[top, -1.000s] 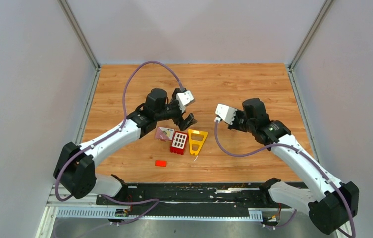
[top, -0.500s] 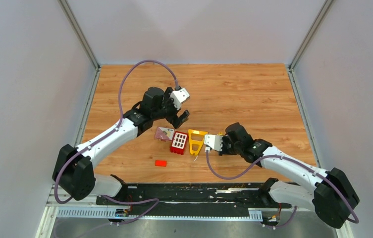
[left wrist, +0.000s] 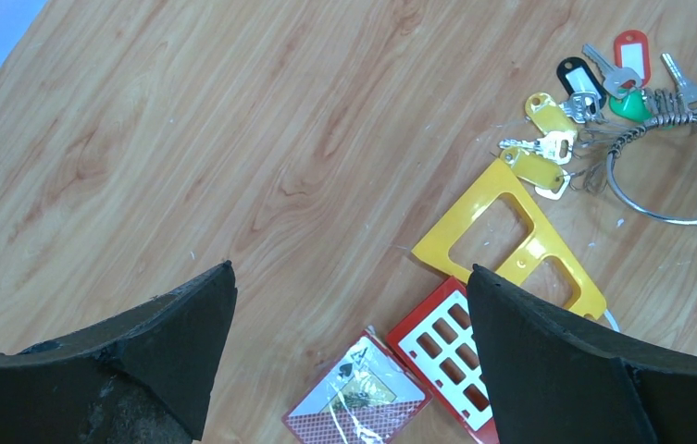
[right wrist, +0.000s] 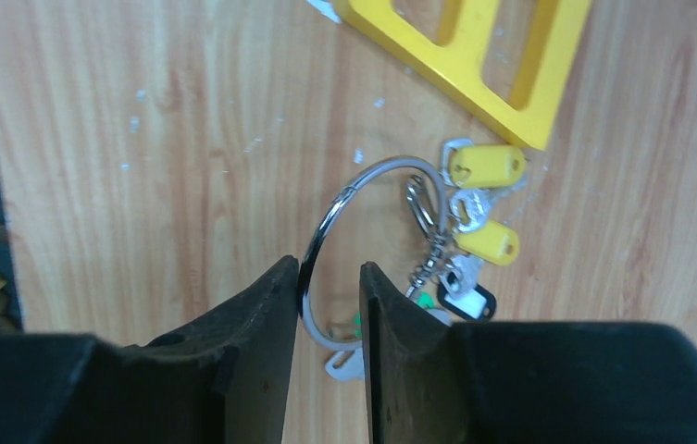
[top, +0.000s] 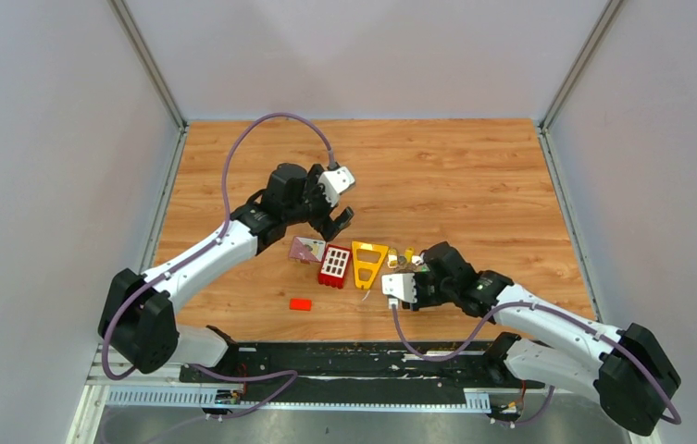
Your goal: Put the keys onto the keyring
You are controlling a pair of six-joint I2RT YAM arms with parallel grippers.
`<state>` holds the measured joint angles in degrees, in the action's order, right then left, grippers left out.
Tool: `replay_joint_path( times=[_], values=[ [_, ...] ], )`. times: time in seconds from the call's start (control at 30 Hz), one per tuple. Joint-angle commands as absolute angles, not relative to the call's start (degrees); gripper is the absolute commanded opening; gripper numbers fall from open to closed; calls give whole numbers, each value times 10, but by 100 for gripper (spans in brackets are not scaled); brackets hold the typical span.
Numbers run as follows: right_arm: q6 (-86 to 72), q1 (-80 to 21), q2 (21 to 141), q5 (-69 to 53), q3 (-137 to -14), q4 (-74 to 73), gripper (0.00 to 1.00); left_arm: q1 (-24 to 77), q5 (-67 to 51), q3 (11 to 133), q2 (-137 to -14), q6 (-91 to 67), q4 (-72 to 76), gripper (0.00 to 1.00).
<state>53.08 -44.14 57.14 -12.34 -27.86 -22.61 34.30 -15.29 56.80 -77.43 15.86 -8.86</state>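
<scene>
The left gripper hangs above the wooden table with its black jaws spread wide and nothing between them. It is well apart from the keys and the ring. Below it lie a pink-and-red card packet and a red plastic block pierced with a grid of holes. A small red block lies nearer the arm bases. Just right of the grid block is a yellow triangular plastic frame.

Right of the frame's wide end lie the keys, small silver ones bunched with yellow, black, red and green plastic heads. They crowd one side of the thin round silver wire keyring, which lies flat on the table.

The right gripper is low over the ring. Its jaws stand a little apart, and the ring's wire runs into the narrow gap, close to one finger. They are not pressed on the wire; whether it touches that finger I cannot tell.

In the right wrist view the fingers hide the ring's near arc and part of the green and black heads. The left wrist view cuts off the ring's right side, the packet and the grid block. From above, the ring is too thin to make out. Whether every key is threaded on it cannot be told.
</scene>
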Motion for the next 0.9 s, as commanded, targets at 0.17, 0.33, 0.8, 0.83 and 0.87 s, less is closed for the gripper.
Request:
replay_joint_path(
  times=[0.17,0.33,0.8,0.83,0.87],
  values=[
    [576,-461,561,-225,-299,-299,42,341,-146,601,-792,179,-91,100],
    [557,-461,547,-195,-327,-300,53,341,-144,604,-797,184,-92,100],
    [455,-278,706,-239,-456,-269,38,340,-126,578,-754,190,-97,100],
    [446,-270,719,-253,-465,-274,38,339,-122,576,-750,187,-98,100],
    [437,-266,733,-260,-472,-275,39,339,-119,573,-745,184,-99,100]
  ],
)
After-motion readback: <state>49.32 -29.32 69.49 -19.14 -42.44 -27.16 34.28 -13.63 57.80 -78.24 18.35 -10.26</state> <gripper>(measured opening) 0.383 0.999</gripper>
